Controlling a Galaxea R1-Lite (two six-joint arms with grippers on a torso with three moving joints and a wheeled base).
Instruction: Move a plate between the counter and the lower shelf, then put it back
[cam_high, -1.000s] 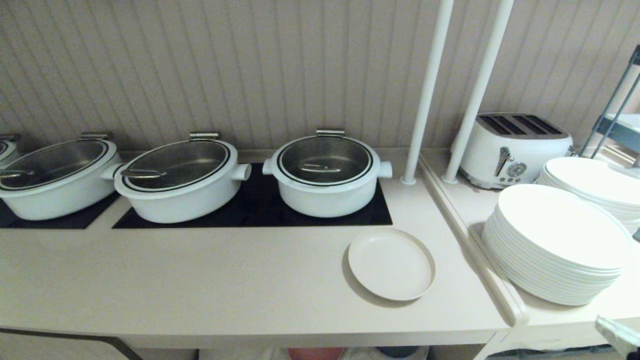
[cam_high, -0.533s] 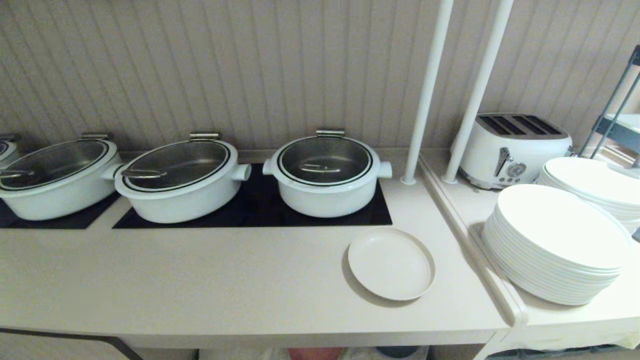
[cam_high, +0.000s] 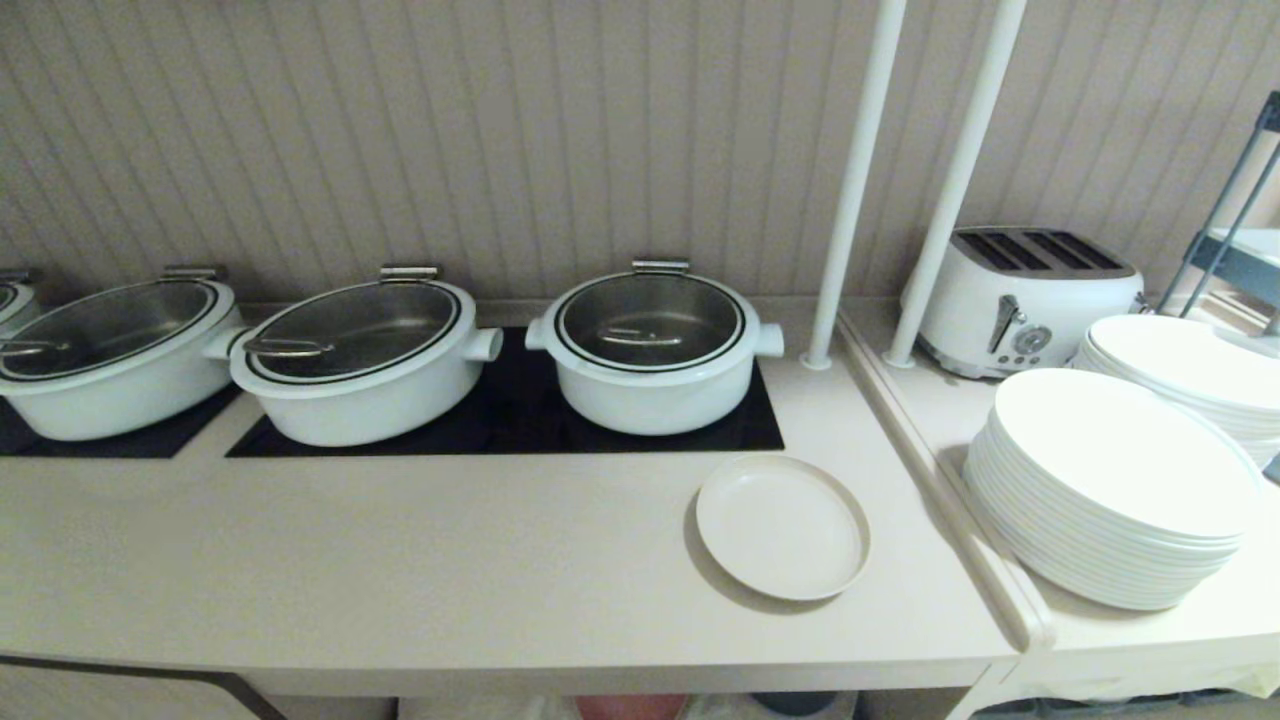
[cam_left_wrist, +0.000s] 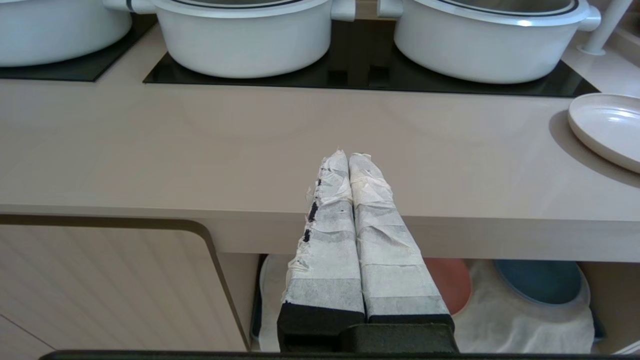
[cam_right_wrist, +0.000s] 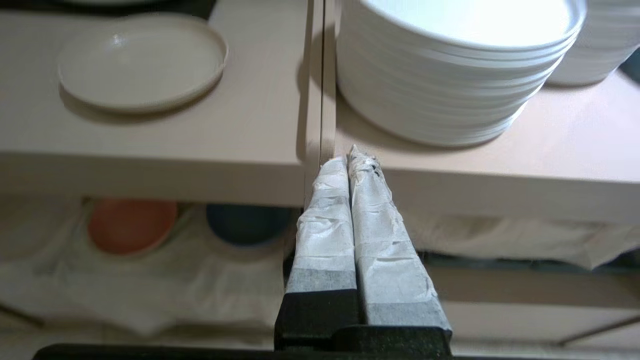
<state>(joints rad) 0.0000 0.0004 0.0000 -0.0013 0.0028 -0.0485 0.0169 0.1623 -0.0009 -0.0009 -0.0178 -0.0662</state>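
The small cream plate (cam_high: 782, 527) lies flat on the beige counter (cam_high: 400, 560), just in front of the rightmost white pot; it also shows as the plate (cam_right_wrist: 142, 60) and the plate (cam_left_wrist: 607, 127). The lower shelf (cam_right_wrist: 150, 280), draped in whitish cloth, sits under the counter. My right gripper (cam_right_wrist: 349, 154) is shut and empty, held in front of the counter's edge near the seam with the side ledge, away from the plate. My left gripper (cam_left_wrist: 348, 156) is shut and empty, parked before the counter's front edge. Neither gripper shows in the head view.
Three white pots (cam_high: 652, 350) stand on black glass panels (cam_high: 520, 420). A tall stack of glossy white plates (cam_high: 1110, 490) and a toaster (cam_high: 1025, 295) sit on the side ledge beside two white poles (cam_high: 855, 180). A pink plate (cam_right_wrist: 131, 224) and a blue plate (cam_right_wrist: 247, 222) lie on the shelf cloth.
The tip of my right gripper, seen at the head view's lower right corner one second ago, has dropped out of that view. The plate and the pots have not moved.
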